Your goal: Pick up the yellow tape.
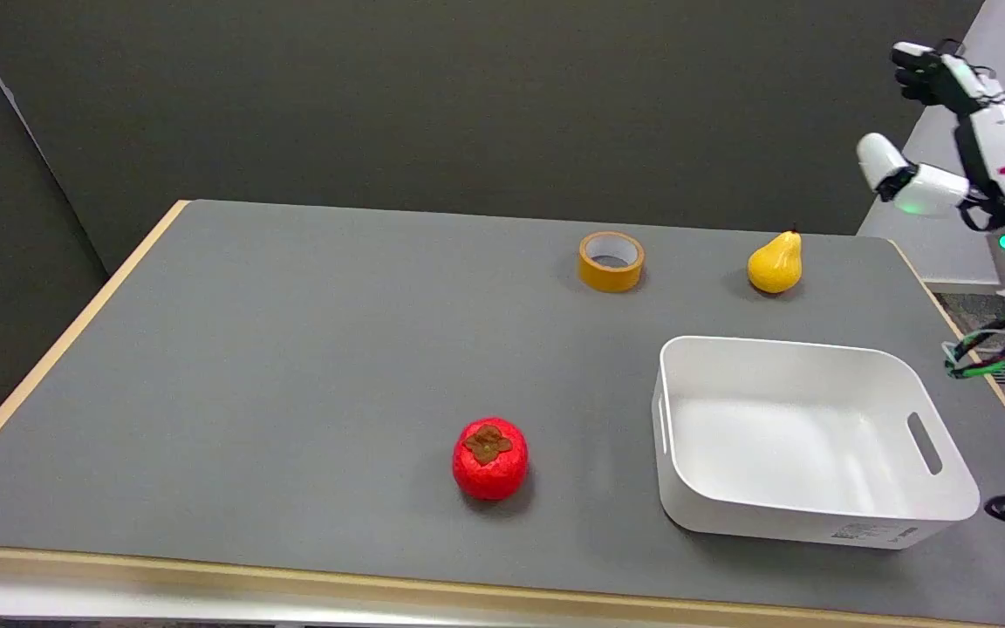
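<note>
The yellow tape [611, 261] is a flat-lying roll near the far edge of the grey table, right of centre. My right hand [974, 131] is raised in the air at the picture's upper right, beyond the table's right edge and well above and to the right of the tape. Its fingers are apart and nothing is in them. Nothing touches the tape.
A yellow pear [775, 262] stands to the right of the tape. A white bin [904, 523] sits at the near right of the table, and a red persimmon [490, 458] lies near the front centre. The table's right edge [947, 310] runs under my arm.
</note>
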`<state>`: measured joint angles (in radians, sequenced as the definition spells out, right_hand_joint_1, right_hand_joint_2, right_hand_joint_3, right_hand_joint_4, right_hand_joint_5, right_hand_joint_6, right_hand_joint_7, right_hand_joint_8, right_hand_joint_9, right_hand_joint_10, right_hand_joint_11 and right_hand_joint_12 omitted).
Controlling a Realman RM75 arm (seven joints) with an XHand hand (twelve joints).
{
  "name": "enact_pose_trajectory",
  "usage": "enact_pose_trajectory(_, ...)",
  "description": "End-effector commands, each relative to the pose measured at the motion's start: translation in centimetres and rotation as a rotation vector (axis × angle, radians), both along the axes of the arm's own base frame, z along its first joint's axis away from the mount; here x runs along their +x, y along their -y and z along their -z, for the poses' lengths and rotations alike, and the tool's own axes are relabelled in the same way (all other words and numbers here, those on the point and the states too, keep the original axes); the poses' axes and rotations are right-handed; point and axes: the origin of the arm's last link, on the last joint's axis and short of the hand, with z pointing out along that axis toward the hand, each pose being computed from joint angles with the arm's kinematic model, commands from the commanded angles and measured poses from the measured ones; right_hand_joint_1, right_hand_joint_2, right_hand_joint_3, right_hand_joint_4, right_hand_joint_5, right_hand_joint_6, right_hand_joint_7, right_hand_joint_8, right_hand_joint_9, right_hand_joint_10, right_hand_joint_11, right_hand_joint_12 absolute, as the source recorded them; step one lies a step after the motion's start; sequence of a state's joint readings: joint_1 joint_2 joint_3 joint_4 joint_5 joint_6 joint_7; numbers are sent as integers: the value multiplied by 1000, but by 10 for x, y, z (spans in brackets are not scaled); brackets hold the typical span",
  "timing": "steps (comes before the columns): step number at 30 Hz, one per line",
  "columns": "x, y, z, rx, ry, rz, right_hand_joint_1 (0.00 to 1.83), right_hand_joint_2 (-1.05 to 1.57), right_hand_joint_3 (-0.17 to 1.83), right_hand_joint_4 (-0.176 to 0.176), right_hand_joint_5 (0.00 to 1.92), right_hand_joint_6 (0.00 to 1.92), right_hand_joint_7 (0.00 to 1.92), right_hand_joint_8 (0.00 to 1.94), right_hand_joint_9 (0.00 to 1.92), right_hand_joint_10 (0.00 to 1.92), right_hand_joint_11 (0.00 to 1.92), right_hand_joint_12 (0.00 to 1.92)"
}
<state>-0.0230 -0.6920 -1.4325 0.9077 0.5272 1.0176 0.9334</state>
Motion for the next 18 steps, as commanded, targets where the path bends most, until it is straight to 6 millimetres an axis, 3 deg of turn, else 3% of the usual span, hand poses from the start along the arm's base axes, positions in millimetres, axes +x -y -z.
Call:
enact_pose_trajectory(1, 6, 119, 56, 84, -213, 355, 270, 554, 946, 84, 95, 317, 208, 289, 190, 592, 87, 1171)
enact_pose_trajectory(7, -10, 169, 94, 59, -326, 559, 199, 504, 963, 46, -1, 142, 24, 128, 6, 429, 51, 978)
enact_pose_trajectory(9, -16, 179, 105, 43, -361, 602, 226, 497, 916, 51, -1, 12, 0, 99, -1, 400, 4, 1065)
enact_pose_trajectory(12, -17, 191, 121, 37, -385, 635, 234, 473, 892, 54, -1, -1, -1, -1, -1, 304, -1, 1027)
enact_pose_trajectory(18, -33, 207, 140, -13, -419, 740, 241, 455, 878, 54, -1, -1, -1, -1, -1, 226, -1, 988)
